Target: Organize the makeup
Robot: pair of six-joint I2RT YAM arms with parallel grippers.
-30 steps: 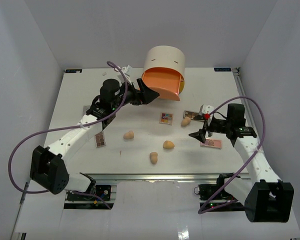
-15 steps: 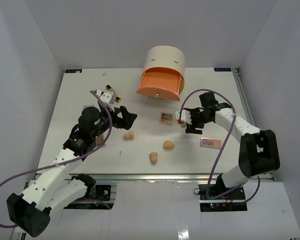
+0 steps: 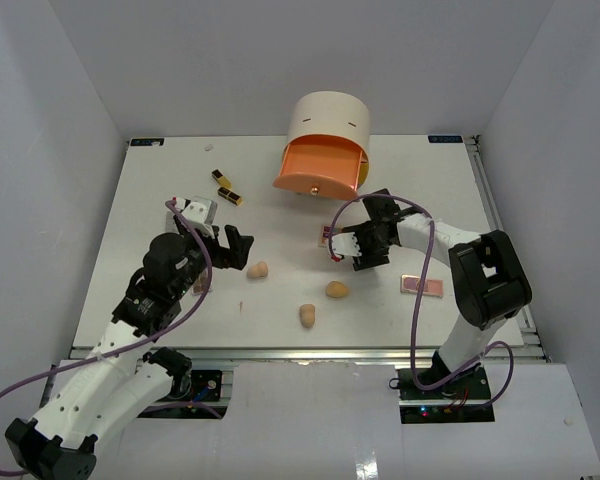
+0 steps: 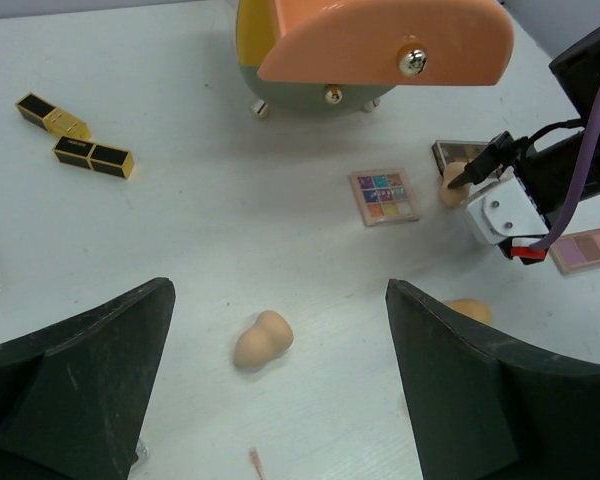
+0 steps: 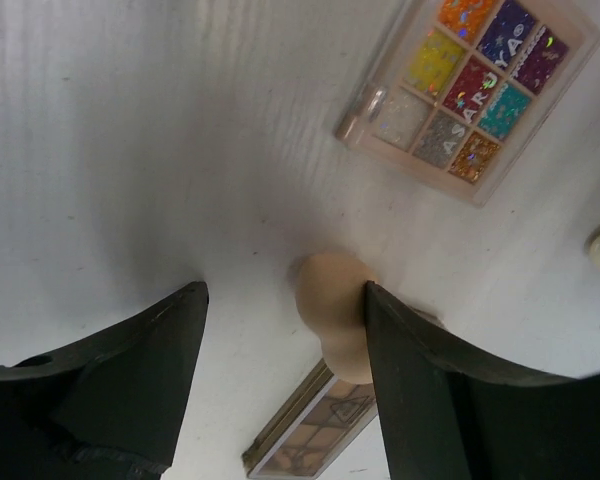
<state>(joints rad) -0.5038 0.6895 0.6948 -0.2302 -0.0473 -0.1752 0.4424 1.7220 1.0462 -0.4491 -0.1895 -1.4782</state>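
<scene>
A matte tan gourd-shaped sponge is framed by the spread fingers of the right gripper, ungripped but right against one finger, with a flat square palette of glittery pans and a slim brown-panned palette just beside it. The left gripper is held wide open and empty near a second tan sponge, around which bare, faintly grained white table is left. Two boxy black-and-gold lipstick tubes are laid well apart from the cream cylindrical drawer unit.
</scene>
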